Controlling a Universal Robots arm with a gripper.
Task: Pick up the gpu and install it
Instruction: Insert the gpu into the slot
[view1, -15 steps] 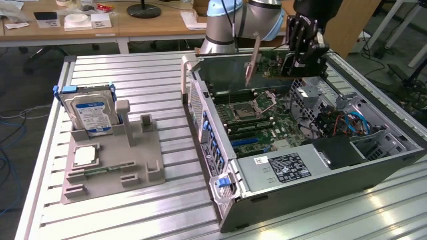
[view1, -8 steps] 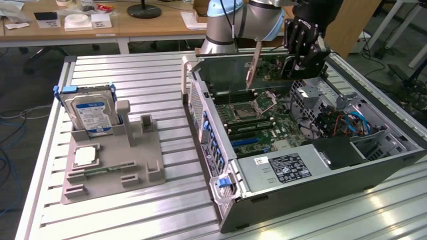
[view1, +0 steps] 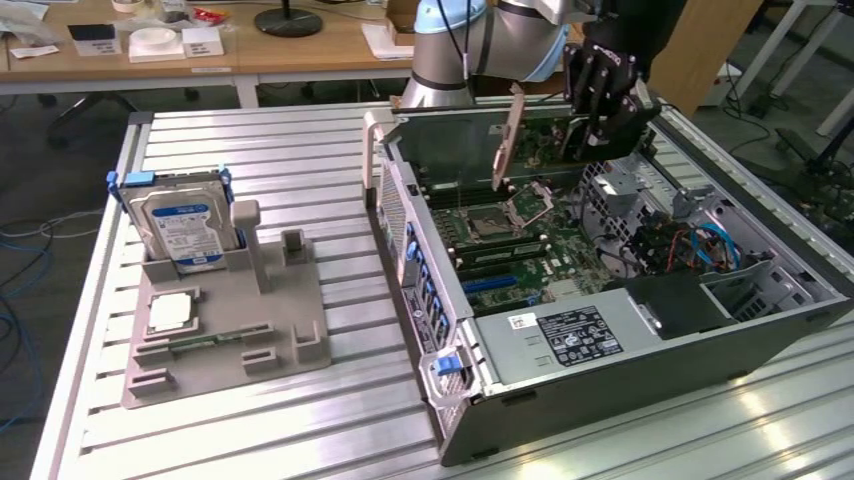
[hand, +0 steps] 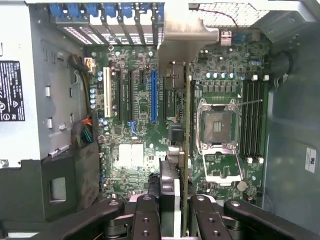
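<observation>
Gpu (view1: 506, 140) hangs edge-on above the motherboard (hand: 135, 115) inside the open computer case (view1: 747, 340), clamped by the jaws of the gripper (view1: 603, 95) at its upper edge. It is a thin, flat card, green board on one face, with a silver end bracket (hand: 187, 35). If it sits skewed over the long blue slot (hand: 153, 95), its edge could jam or scrape nearby components. On the ribbed aluminium bench (view1: 360, 400) on the exterior view's left, a grey holder (view1: 227, 330) keeps a hard drive (view1: 184, 225).
</observation>
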